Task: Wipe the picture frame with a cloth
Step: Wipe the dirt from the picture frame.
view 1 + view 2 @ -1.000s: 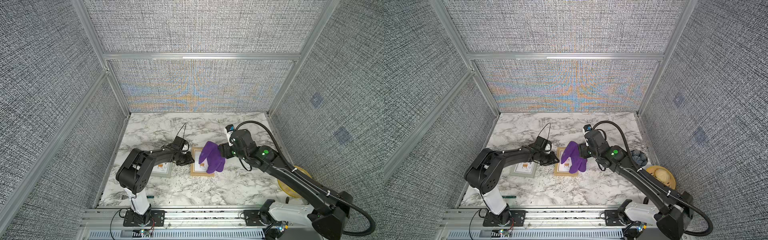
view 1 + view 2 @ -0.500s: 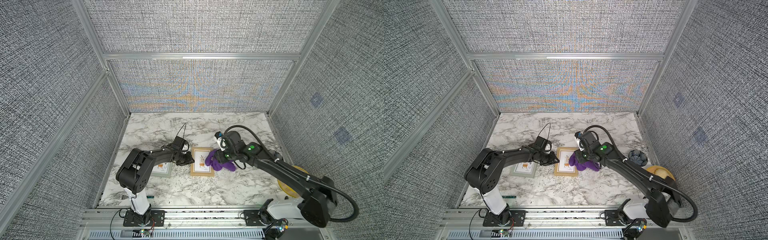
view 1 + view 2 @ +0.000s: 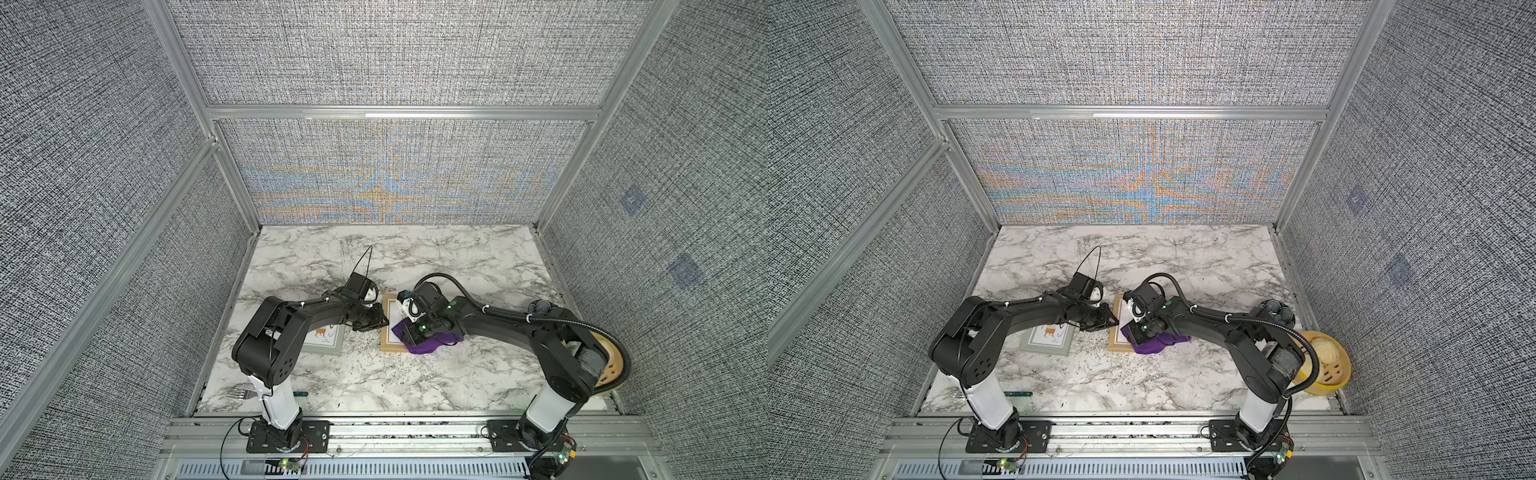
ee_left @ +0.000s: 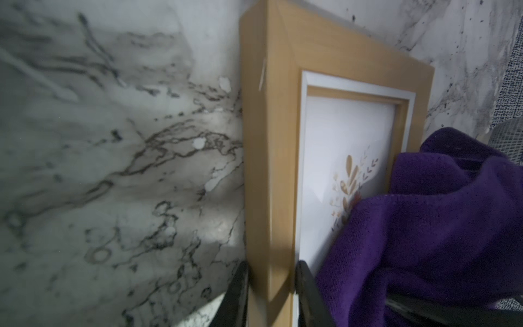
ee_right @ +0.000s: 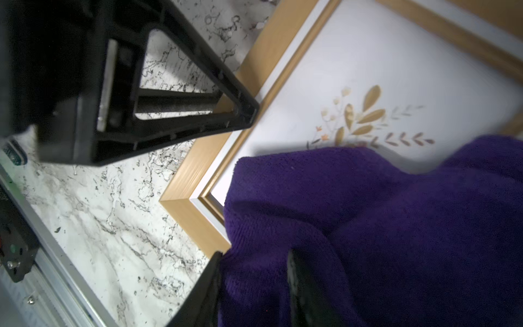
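Nearest, at the front edge of the marble tabletop (image 3: 415, 257), a fork (image 3: 243, 392) lies beside the left arm's base, with a teal-handled tool (image 3: 1017, 393) just on the other side of that base. At the front right corner stands a bamboo steamer (image 3: 1343, 374) with a pale bun (image 3: 1323, 347) inside. Further in, a grey-green picture frame (image 3: 324, 336) lies flat, partly under the left arm, showing a small orange figure. Just beside it, toward the middle, the wooden picture frame (image 3: 386, 336) lies flat, face up, with a gold leaf sprig on white paper. The left gripper (image 4: 273, 266) is clamped on this frame's left rail, one finger on the outer side and one on the glass side, as the left wrist view shows. The deep purple terry cloth (image 3: 428, 343) lies bunched over the frame's near right part, spilling onto the marble to the right; it covers the lower end of the sprig. The right gripper (image 5: 254, 254) points down onto it, its two fingers closing around a fold of the cloth, in the right wrist view. Beyond, by the right wall, sits a dark bluish cluster (image 3: 1275, 311) of rounded lumps, too small to name.
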Available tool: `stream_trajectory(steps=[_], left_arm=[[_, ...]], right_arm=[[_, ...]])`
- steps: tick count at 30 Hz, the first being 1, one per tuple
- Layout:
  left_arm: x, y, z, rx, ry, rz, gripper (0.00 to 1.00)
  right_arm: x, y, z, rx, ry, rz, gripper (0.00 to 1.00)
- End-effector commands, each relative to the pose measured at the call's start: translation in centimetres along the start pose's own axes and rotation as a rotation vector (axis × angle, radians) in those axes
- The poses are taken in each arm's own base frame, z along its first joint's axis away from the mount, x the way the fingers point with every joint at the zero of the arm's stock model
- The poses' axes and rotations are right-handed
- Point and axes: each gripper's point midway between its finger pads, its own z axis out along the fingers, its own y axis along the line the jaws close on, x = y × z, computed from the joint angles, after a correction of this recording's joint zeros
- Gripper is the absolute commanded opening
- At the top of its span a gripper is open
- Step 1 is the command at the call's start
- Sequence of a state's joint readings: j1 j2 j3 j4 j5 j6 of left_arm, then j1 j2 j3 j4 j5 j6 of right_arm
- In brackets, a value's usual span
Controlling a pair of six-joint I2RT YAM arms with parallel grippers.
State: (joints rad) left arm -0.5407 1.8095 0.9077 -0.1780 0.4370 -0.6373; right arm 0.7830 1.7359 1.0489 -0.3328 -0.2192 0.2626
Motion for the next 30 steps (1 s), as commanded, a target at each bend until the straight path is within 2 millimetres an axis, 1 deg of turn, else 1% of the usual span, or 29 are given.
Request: stream_trajectory(steps=[1, 4, 7, 12, 15, 19, 21, 23, 27, 28, 30], left_arm=[[5.5, 7.4, 0.1, -0.316, 0.168, -0.117, 0.09], [5.5, 7.3, 0.1, -0.314, 0.168, -0.116, 0.08], [5.6, 7.4, 0.2, -0.314, 0.171, -0.116, 0.09], [5.7, 7.5, 0.2, -0.315, 0.172, -0.119, 0.09], [5.7, 7.5, 0.2, -0.315, 0.172, -0.119, 0.09], [5.7, 7.5, 0.2, -0.316, 0.171, -0.12, 0.08], [5.8, 7.6, 0.2, -0.319, 0.172, -0.123, 0.08], [5.7, 7.6, 0.2, -0.318, 0.17, -0.123, 0.08], [5.8, 7.6, 0.0, -0.324, 0.167, -0.124, 0.08], [5.8, 7.6, 0.0, -0.325, 0.166, -0.123, 0.08], [5.6, 7.6, 0.0, -0.326, 0.161, -0.124, 0.09]], right_arm=[[-0.4, -1.0, 0.5, 0.07, -0.006, -0.012, 0.38], [-0.3, -2.6, 0.7, 0.178, 0.008, -0.007, 0.33], [0.1, -3.7, 0.9, 0.285, 0.036, -0.026, 0.27], [0.7, -4.3, 1.4, 0.387, 0.068, -0.074, 0.22], [0.9, -4.7, 1.9, 0.416, 0.084, -0.077, 0.16], [1.5, -4.6, 2.7, 0.411, 0.11, -0.083, 0.0], [2.1, -4.4, 2.9, 0.391, 0.134, -0.095, 0.0], [3.2, -4.1, 2.7, 0.358, 0.166, -0.126, 0.0], [6.1, -3.9, 1.2, 0.276, 0.244, -0.195, 0.0], [6.6, -3.8, 0.9, 0.253, 0.259, -0.202, 0.0], [6.8, -2.5, 0.8, 0.171, 0.259, -0.22, 0.0]])
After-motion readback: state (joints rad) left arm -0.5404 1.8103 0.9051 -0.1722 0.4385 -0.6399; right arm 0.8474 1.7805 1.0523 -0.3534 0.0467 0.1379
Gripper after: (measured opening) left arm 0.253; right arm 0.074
